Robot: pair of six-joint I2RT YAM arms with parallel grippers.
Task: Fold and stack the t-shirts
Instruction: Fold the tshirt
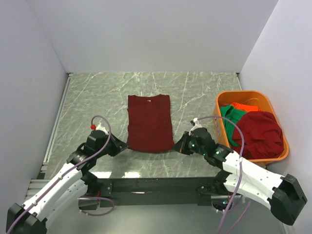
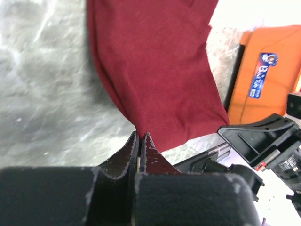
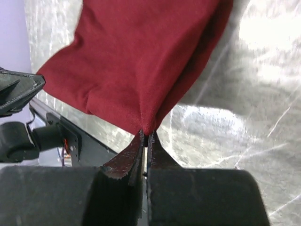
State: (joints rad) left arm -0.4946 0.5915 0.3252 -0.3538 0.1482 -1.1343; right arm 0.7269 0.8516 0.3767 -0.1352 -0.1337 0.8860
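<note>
A dark maroon t-shirt lies on the marble table as a long narrow strip, sleeves folded in, collar at the far end. My left gripper is shut on its near left corner, seen as the maroon t-shirt pinched at the left gripper. My right gripper is shut on the near right corner; cloth of the maroon t-shirt rises from the right gripper. Both near corners are lifted slightly off the table.
An orange plastic basket stands at the right, holding a green shirt, an orange-red shirt and another maroon shirt. White walls close the table on three sides. The table's black front rail runs below the grippers.
</note>
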